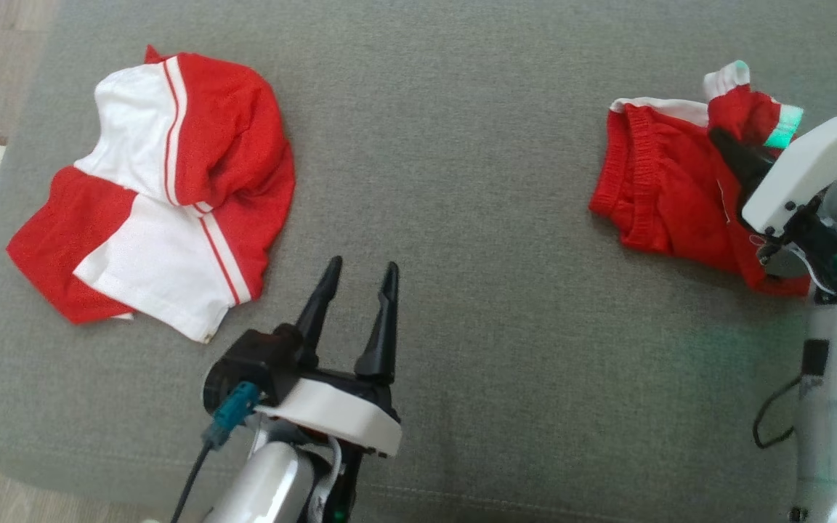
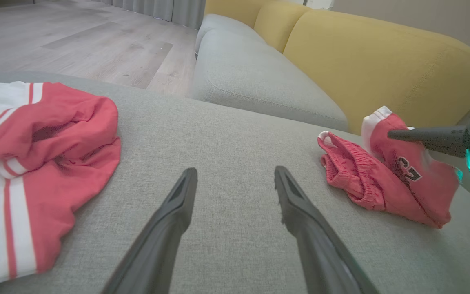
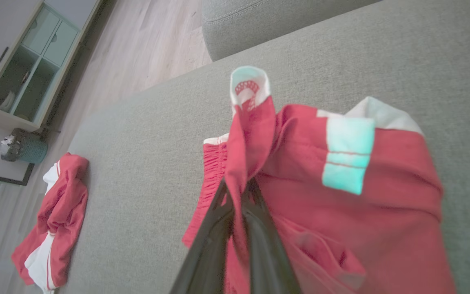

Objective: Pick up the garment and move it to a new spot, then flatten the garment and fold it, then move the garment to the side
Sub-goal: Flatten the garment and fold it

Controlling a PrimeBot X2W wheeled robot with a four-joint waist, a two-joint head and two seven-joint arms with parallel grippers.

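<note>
The garment, a pair of red shorts point(image 1: 662, 200) with white trim, lies bunched at the right of the grey cushion point(image 1: 462, 181). My right gripper point(image 1: 716, 136) is shut on a fold of its fabric near the top edge, and that fold is lifted a little. In the right wrist view the fingers point(image 3: 255, 228) pinch the red cloth point(image 3: 341, 204) between them. From the left wrist view the shorts point(image 2: 382, 183) show a number print, with the right gripper point(image 2: 391, 134) at their upper side. My left gripper point(image 1: 363, 265) stands open and empty over bare cushion at the front middle point(image 2: 236, 171).
A second red and white garment point(image 1: 171, 189) lies crumpled at the cushion's left side point(image 2: 35, 163). A yellow sofa back point(image 2: 361, 61) rises behind the cushion. Wooden floor, a cabinet point(image 3: 27, 53) and a small bin point(image 3: 23, 147) lie beyond the left edge.
</note>
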